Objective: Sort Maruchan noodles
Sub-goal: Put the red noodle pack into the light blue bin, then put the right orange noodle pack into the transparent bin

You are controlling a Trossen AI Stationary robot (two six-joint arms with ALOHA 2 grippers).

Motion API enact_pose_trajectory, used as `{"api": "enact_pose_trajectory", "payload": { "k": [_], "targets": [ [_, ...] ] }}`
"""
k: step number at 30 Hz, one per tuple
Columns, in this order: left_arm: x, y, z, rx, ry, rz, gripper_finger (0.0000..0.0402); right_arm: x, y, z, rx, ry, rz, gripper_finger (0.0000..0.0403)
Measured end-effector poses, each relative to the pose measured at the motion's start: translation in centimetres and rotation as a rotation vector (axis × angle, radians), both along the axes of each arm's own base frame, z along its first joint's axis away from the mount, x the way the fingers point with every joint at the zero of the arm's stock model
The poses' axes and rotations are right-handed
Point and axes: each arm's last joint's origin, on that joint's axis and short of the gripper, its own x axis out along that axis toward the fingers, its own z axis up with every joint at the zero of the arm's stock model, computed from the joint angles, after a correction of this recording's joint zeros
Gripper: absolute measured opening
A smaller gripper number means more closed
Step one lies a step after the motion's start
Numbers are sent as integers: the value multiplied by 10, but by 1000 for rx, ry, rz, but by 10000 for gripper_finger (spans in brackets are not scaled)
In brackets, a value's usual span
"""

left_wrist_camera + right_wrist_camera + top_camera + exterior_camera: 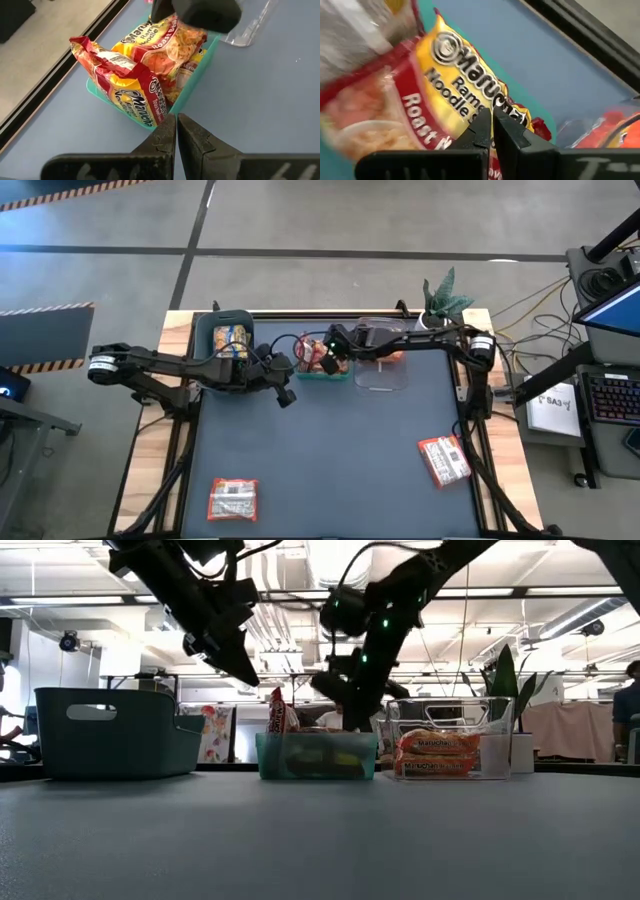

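Red-and-yellow Maruchan packets point(150, 65) fill the small teal bin point(322, 370) at the table's far edge. One packet point(115, 75) stands on edge at the bin's left end and rises above the rim. My right gripper point(492, 120) is shut and points down over the top packet point(465, 85). My left gripper point(176, 125) is shut and empty. It hangs above the table just near and left of the teal bin point(195, 90). Two red-and-white packets point(233, 498) point(443, 460) lie flat near the table's near edge. My right gripper comes from above with shut fingertips point(482, 125) right at the printed face of the top packet point(470, 100) in the teal bin. Whether they touch it, I cannot tell. The packet lies flat on the others.
A dark teal bin point(228, 335) holding yellow-and-blue packets stands left of the small bin. A clear bin point(450, 740) with orange packets point(435, 755) stands to its right. A potted plant point(445, 295) sits at the far right corner. Open dark tabletop lies in the middle.
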Motion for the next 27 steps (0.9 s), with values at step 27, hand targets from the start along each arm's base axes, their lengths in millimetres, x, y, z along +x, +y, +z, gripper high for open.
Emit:
{"api": "enact_pose_trajectory", "payload": {
  "k": [27],
  "targets": [
    [4,-53,5,14,-69,-214,0,-78,193,103,456,-71,271,16]
  ]
}}
